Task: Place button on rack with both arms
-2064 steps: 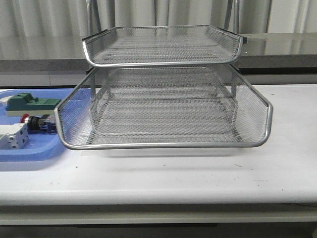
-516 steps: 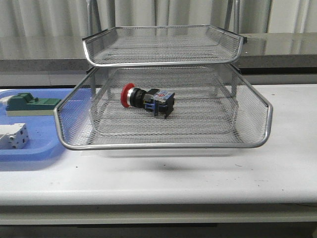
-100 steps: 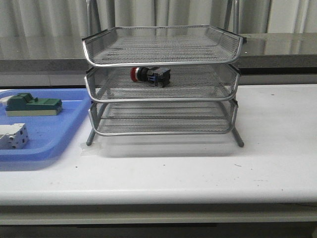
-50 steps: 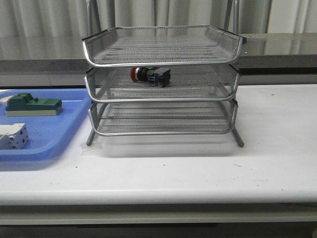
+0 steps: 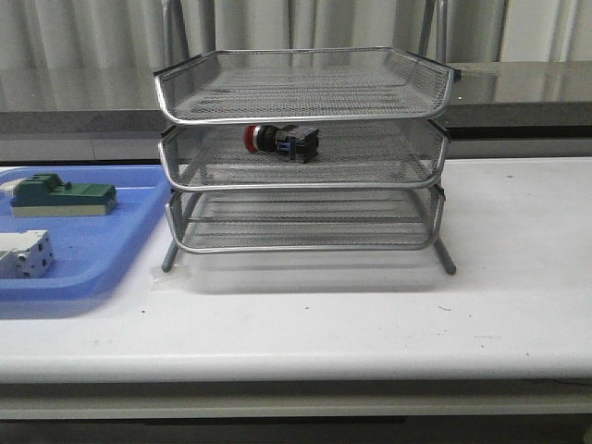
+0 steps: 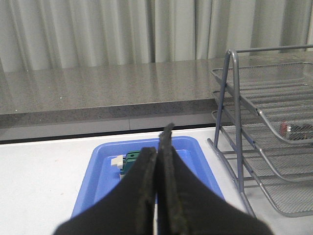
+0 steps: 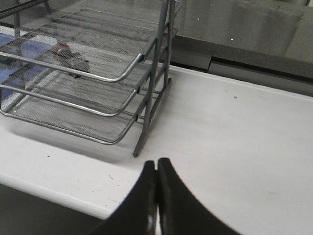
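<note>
I see the button lying in the rack's middle tier, mesh rim in front of it, blue tray left holding green part and white part, left gripper clenched empty, right gripper clenched empty

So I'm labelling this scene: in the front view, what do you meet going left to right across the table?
White boxy part → green block-shaped part, both in the blue tray → rack, with the button on its middle tier.
</note>
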Controlling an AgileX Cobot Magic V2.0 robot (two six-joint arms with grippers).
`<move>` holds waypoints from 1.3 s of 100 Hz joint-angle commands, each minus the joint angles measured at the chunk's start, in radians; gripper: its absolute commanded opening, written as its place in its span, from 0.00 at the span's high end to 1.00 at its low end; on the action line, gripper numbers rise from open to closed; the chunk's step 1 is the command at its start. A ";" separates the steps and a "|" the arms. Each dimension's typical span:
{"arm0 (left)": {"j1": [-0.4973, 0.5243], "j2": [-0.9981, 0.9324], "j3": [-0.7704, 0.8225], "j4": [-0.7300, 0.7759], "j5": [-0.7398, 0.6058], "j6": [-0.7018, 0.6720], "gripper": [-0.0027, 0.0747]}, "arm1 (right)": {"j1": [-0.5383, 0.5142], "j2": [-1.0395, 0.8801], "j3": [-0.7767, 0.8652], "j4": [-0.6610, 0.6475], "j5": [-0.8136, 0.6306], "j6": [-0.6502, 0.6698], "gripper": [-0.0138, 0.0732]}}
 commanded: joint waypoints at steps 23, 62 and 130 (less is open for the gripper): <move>0.005 0.007 -0.028 -0.014 -0.068 -0.009 0.99 | -0.006 0.009 -0.025 -0.003 -0.072 -0.009 0.91; 0.005 0.007 -0.028 -0.014 -0.068 -0.009 0.99 | -0.006 -0.014 0.032 -0.178 -0.224 0.182 0.91; 0.005 0.009 -0.028 -0.014 -0.068 -0.009 0.99 | -0.065 -0.346 0.345 -0.388 -0.338 0.458 0.91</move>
